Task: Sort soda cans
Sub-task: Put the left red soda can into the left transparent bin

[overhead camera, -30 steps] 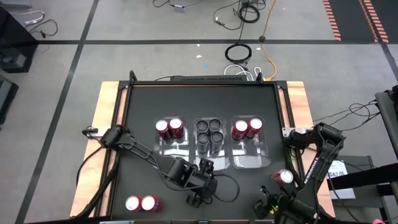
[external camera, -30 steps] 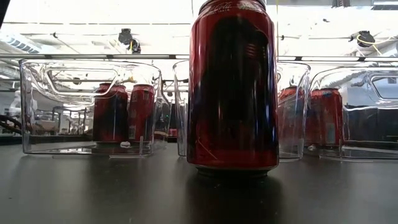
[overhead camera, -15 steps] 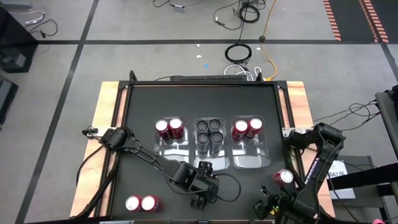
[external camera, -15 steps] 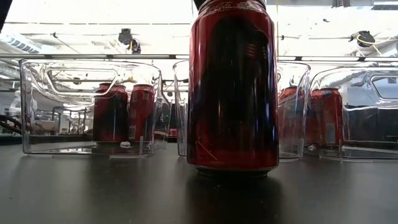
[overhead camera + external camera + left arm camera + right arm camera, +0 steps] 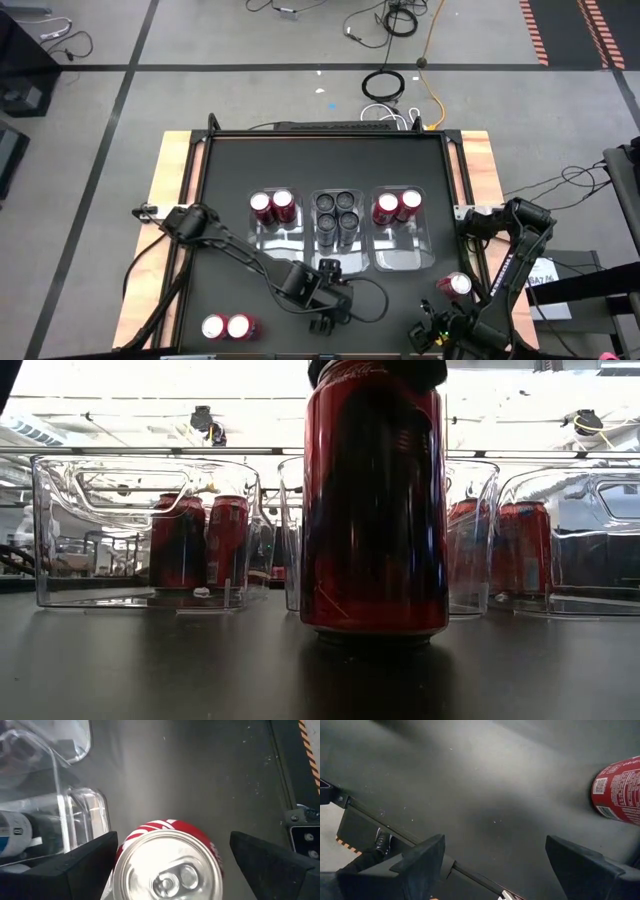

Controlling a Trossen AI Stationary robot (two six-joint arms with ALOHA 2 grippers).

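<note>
The left gripper (image 5: 170,865) hangs wide open over an upright red can (image 5: 170,862) with a shiny silver top, gripping nothing. The right gripper (image 5: 492,865) waits open at the near right, empty.

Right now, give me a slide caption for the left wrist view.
Open left gripper straddling an upright red soda can, silver top facing the camera, beside a clear bin.

Red can (image 5: 167,865) under the left gripper (image 5: 322,310) hidden in the high view, its base cut off in the left wrist view, right gripper (image 5: 428,338) half cropped at the high view's edge, red cans (image 5: 337,210) plainly seen behind it in the low view.
</note>
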